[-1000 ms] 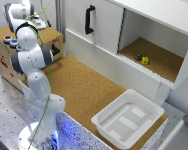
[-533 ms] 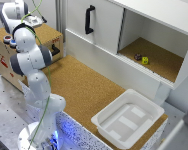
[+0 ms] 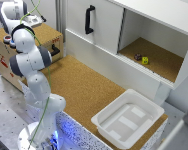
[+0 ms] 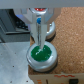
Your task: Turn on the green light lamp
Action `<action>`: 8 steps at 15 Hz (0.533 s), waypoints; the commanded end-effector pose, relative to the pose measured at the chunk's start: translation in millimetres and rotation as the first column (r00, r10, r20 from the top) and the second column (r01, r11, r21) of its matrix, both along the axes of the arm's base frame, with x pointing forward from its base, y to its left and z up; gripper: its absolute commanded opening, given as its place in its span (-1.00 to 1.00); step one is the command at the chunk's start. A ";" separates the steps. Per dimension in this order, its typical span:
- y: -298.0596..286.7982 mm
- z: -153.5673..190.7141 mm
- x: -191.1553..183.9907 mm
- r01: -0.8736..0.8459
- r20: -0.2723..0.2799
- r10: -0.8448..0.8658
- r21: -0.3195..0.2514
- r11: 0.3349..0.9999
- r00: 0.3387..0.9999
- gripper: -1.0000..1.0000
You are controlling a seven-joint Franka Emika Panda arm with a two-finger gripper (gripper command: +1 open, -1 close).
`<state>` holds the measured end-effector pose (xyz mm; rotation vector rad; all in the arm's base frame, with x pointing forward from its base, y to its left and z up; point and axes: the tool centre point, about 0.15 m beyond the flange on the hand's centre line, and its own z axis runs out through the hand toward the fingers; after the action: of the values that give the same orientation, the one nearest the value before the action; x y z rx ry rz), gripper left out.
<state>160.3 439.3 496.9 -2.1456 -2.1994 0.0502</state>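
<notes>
The green light lamp (image 4: 43,55) is a small round button with a green top and a pale silvery rim, in the middle of the wrist view on a wooden box top. My gripper (image 4: 39,46) is shut, its fingers (image 4: 39,30) together as one thin tip that comes down onto the green top and seems to touch it. A second silvery-rimmed lamp (image 4: 50,33) sits just behind. In the exterior view my hand (image 3: 13,11) hangs over the wooden box (image 3: 50,36) at the exterior view's left; the green lamp is hidden there, and a red-topped button (image 3: 7,38) shows.
A white plastic bin (image 3: 127,119) stands on the cork surface (image 3: 84,85) at the exterior view's lower right. A white cabinet with a black handle (image 3: 88,19) has an open compartment holding small objects (image 3: 142,59). The box has a black handle (image 3: 54,50).
My hand has shifted slightly toward the exterior view's left over the box. Nothing else has moved.
</notes>
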 end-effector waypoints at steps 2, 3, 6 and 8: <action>-0.4 -34.6 10.0 0.017 -0.090 -0.012 0.060 0.998 0.996 -1.00; 2.7 -38.1 12.7 0.024 -0.094 -0.019 0.059 0.998 0.995 -1.00; 12.9 -50.3 14.6 0.029 -0.099 -0.025 0.048 0.998 0.995 -1.00; 19.6 -59.2 16.3 0.033 -0.101 -0.029 0.031 0.999 0.994 -1.00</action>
<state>171.6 447.3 465.8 -2.1349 -2.1399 0.1155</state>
